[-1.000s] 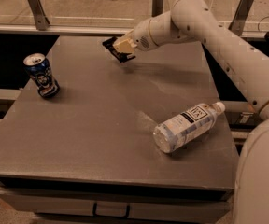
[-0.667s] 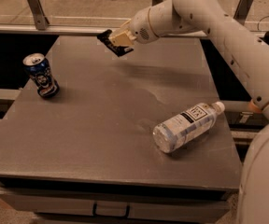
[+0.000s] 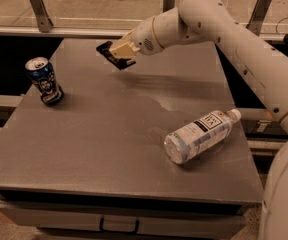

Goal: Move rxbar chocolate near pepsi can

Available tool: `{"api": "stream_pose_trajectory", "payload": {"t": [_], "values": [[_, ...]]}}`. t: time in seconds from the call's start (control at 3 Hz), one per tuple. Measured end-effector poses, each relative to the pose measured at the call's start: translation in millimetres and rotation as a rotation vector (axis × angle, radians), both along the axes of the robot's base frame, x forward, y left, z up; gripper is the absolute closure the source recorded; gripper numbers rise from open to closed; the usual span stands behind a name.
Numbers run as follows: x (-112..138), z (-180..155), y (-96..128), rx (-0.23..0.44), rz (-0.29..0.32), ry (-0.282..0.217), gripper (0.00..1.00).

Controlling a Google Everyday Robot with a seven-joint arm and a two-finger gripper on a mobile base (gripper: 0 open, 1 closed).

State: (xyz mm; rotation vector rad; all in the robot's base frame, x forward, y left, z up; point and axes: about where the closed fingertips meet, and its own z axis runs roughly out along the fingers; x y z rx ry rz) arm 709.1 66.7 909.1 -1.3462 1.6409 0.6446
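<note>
Jaws clamp the black-wrapped rxbar chocolate (image 3: 104, 48) above the far edge of the desk (image 3: 134, 149); lower it gently beside the blue aluminium pepsi can (image 3: 43, 81).

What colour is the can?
Blue, silver-topped can, camera view. The claw hovers over the table, gripping a black bar.

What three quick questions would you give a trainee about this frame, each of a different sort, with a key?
1. True or false: the water bottle lies on its side on the table.
2. Fill in: in the camera view, the pepsi can stands near the table's ___ edge.
3. The gripper, raised over the far part of the table, is shut on: A the pepsi can; B the rxbar chocolate; C the water bottle.
Key: 1 true; 2 left; 3 B.
</note>
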Motion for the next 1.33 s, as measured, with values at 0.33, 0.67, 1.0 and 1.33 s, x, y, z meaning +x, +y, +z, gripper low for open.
{"api": "stream_pose_trajectory", "payload": {"t": [0.33,0.67,1.0,1.33], "values": [[-37,-6,34,0.035,0.071,0.045,1.00],[-71,-12,68,0.072,0.142,0.091,1.00],[-91,-21,87,0.079,0.180,0.126,0.82],[-98,-27,96,0.080,0.191,0.140,0.59]]}}
